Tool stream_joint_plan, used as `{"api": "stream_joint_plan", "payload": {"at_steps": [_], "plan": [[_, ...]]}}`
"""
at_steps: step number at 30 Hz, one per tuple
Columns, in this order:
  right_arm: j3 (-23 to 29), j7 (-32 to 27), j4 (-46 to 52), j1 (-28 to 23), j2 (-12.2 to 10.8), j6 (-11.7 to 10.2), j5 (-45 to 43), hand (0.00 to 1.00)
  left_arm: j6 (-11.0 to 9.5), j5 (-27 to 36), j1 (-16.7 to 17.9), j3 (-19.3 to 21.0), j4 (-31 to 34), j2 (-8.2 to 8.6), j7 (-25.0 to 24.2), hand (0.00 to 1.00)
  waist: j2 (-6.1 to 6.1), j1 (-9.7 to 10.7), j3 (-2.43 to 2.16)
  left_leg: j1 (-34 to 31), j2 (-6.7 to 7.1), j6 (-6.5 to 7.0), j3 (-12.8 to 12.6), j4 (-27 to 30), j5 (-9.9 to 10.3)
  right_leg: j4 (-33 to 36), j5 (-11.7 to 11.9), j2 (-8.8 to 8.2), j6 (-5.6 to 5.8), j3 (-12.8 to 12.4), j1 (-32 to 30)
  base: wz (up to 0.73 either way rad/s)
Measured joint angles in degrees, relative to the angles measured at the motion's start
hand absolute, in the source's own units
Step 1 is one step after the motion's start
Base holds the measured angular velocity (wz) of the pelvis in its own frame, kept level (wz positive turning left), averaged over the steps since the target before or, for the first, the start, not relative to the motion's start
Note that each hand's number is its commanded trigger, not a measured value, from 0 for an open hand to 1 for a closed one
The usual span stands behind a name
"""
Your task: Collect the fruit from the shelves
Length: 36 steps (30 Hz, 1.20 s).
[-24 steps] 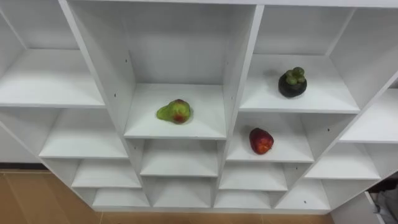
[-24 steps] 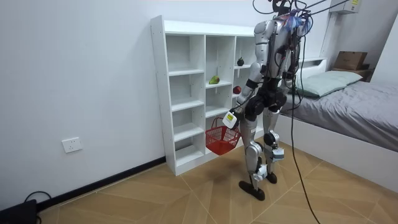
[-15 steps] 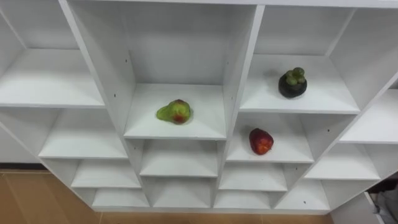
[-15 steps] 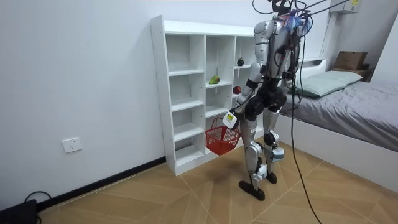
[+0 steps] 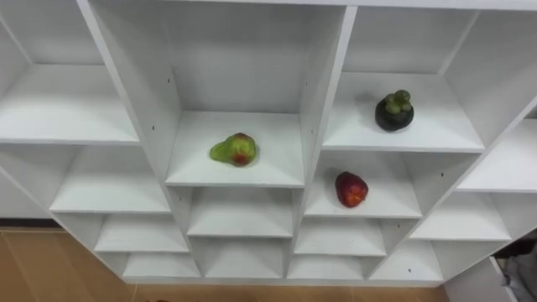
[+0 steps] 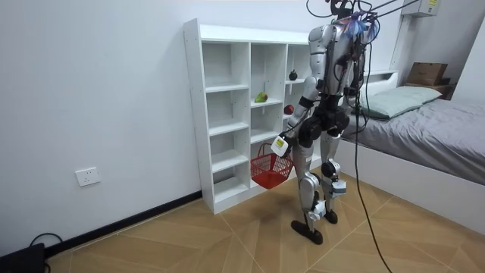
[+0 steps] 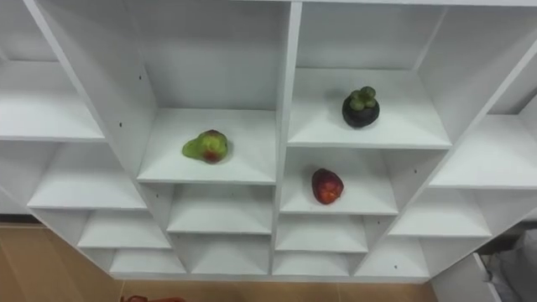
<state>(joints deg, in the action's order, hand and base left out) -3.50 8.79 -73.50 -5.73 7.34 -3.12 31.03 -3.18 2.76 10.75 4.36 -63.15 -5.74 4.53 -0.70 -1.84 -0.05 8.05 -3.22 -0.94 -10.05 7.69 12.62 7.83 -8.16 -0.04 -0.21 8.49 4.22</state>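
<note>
A white closet point(image 5: 325, 126) of open shelves stands in front of me. A green pear with a red blush point(image 5: 234, 149) lies on a middle shelf. To its right and one shelf higher sits a dark mangosteen with a green cap point(image 5: 394, 111). A red apple point(image 5: 351, 189) rests on the shelf below the mangosteen. In the room view I stand upright facing the closet. My left hand point(image 6: 280, 144) hangs at my side, and a red basket point(image 6: 267, 168) hangs from it by the handle.
The other shelves point(image 5: 67, 105) around the fruit are bare. A bed point(image 6: 424, 125) stands close behind me at the room view's right. Wooden floor point(image 6: 227, 235) stretches toward the room view's left.
</note>
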Motion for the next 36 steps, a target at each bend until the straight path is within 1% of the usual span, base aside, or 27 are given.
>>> {"api": "stream_joint_plan", "payload": {"at_steps": [3,5,8,10,13,15,16,18,21,23,25,26,27,28,29,31,32,35,36], "plan": [[1.1,-0.8,0.6,-0.3,0.0,-0.1,0.2,0.0,0.0,0.0,0.0,0.0,0.0,-0.06,0.0,1.0,-0.2,0.2,0.04,0.2,0.01,0.0,-0.5,0.0,0.0,0.1,0.0,0.02,0.0,-0.5,0.1,-0.08],[2.3,-1.5,3.2,-1.3,0.0,-0.1,0.1,0.0,-0.2,0.1,-0.1,0.1,0.0,-0.21,0.0,1.0,-0.28,0.3,0.04,0.3,0.0,0.0,-0.7,0.0,0.0,0.2,0.0,0.04,0.0,-0.7,0.0,-0.06],[5.9,-3.9,6.7,-2.0,0.0,-2.1,0.1,0.0,-1.9,0.1,0.0,0.7,0.0,-0.28,0.3,1.0,-0.34,1.3,0.31,0.6,0.0,0.0,-1.0,0.0,0.0,0.2,0.0,0.1,0.02,-1.0,-0.2,-0.03],[7.5,-5.1,8.2,-2.1,0.1,-2.7,0.1,0.0,-2.5,0.1,-0.1,1.3,-0.1,-0.34,0.3,1.0,-0.49,1.6,0.39,0.6,-0.03,0.0,-1.0,0.0,0.0,0.2,0.0,0.16,0.01,-1.2,-0.3,-0.02],[9.4,-7.5,11.8,-2.5,0.1,-3.4,1.0,0.0,-3.5,0.1,0.1,1.2,-0.1,-0.57,0.4,1.0,-0.34,1.8,0.39,0.6,-0.06,0.0,-1.3,-0.2,0.0,0.3,0.0,0.23,0.0,-1.4,-0.6,-0.05],[9.4,-9.1,14.7,-2.4,0.1,-3.7,2.9,0.0,-3.8,0.2,0.2,1.2,-0.1,-0.76,0.4,1.0,-0.41,1.8,0.32,0.4,-0.09,0.0,-1.7,-0.3,0.0,0.9,0.0,0.3,-0.01,-1.8,-1.2,-0.11],[9.4,-10.0,16.6,-2.4,0.1,-4.2,3.9,0.0,-3.8,0.3,0.2,1.2,-0.1,-0.77,0.5,1.0,-0.31,1.8,0.19,0.3,-0.09,0.0,-1.9,-0.3,0.0,0.9,0.1,0.3,-0.05,-1.8,-1.4,-0.1],[9.4,-11.5,18.9,-2.4,0.1,-4.7,4.9,0.0,-3.9,0.3,0.2,1.2,-0.1,-0.76,0.9,1.0,-0.26,1.9,0.14,0.2,-0.08,0.01,-2.0,-0.3,0.0,0.9,0.1,0.3,-0.04,-1.9,-1.4,-0.02],[9.6,-15.0,24.7,-2.5,0.0,-4.8,4.8,0.0,-3.9,0.0,0.3,1.2,-0.2,-0.78,1.3,1.0,-0.33,2.1,0.04,0.3,-0.08,0.01,-2.4,-0.3,0.0,1.1,0.1,0.3,-0.04,-2.1,-1.7,-0.07],[9.8,-17.7,29.1,-2.9,-0.1,-5.2,4.7,0.0,-3.9,0.0,0.3,1.2,-0.1,-0.82,1.5,1.0,-0.28,2.1,0.03,0.3,-0.08,0.0,-2.8,-0.3,0.0,1.3,0.1,0.34,-0.06,-2.4,-2.2,-0.11],[9.8,-21.8,35.1,-3.6,-0.1,-6.3,4.2,0.0,-3.9,-0.2,0.4,1.2,-0.1,-0.94,1.6,1.0,-0.33,2.1,0.04,0.4,-0.09,0.0,-3.3,-0.2,0.0,1.3,0.1,0.33,-0.08,-2.6,-2.4,-0.1],[9.8,-22.8,36.7,-4.0,-0.1,-6.5,4.1,0.0,-3.9,-0.2,0.4,1.2,0.0,-0.95,1.6,1.0,-0.33,2.1,0.03,0.4,-0.09,0.0,-3.3,-0.2,0.0,1.2,0.1,0.33,-0.07,-2.6,-2.4,-0.03],[9.7,-24.9,40.9,-5.4,-0.1,-6.9,3.8,0.0,-4.0,-0.2,0.4,1.2,0.4,-0.94,1.6,1.0,-0.36,2.0,0.04,0.3,-0.06,0.0,-3.3,-0.2,0.0,1.0,0.1,0.32,-0.06,-2.5,-2.3,0.0],[9.7,-26.9,44.3,-6.5,-0.1,-7.4,2.8,0.0,-4.0,-0.1,0.4,1.1,0.3,-0.99,1.9,1.0,-0.33,2.1,0.03,0.4,-0.05,0.0,-3.3,-0.2,0.0,0.9,0.1,0.3,-0.05,-2.5,-2.3,0.0],[9.8,-27.9,45.7,-6.8,-0.1,-7.6,2.3,0.0,-4.0,0.0,0.4,1.1,0.3,-1.0,2.2,1.0,-0.33,2.1,0.03,0.4,-0.05,0.0,-3.3,-0.2,0.0,1.0,0.1,0.3,-0.05,-2.5,-2.3,-0.03],[9.9,-32.8,51.1,-6.9,-0.1,-7.7,-0.4,0.0,-4.0,0.0,0.5,1.2,0.2,-1.05,2.8,1.0,-0.18,2.4,0.02,0.4,-0.05,0.0,-3.6,-0.2,0.0,1.0,0.1,0.31,-0.04,-2.7,-2.3,-0.05],[9.9,-34.5,53.3,-6.9,-0.1,-8.4,-2.2,0.0,-4.0,0.0,0.7,1.2,0.3,-1.07,2.8,1.0,-0.1,2.9,-0.02,0.5,-0.06,0.0,-3.8,-0.2,0.0,1.0,0.1,0.32,-0.04,-2.8,-2.3,-0.04],[9.8,-37.9,57.9,-7.0,-0.1,-9.6,-5.3,0.0,-4.0,-0.2,0.7,1.2,0.3,-1.06,3.0,1.0,-0.03,2.9,-0.03,0.6,-0.06,0.0,-4.0,-0.2,0.0,1.0,0.1,0.43,-0.04,-3.4,-2.3,-0.06],[9.8,-38.4,58.7,-7.0,-0.1,-9.6,-6.0,0.0,-4.0,-0.3,0.7,1.2,0.3,-1.04,3.3,1.0,-0.01,2.9,-0.04,0.6,-0.06,0.0,-4.0,-0.2,0.0,1.0,0.1,0.46,-0.03,-3.6,-2.3,-0.07]]}}
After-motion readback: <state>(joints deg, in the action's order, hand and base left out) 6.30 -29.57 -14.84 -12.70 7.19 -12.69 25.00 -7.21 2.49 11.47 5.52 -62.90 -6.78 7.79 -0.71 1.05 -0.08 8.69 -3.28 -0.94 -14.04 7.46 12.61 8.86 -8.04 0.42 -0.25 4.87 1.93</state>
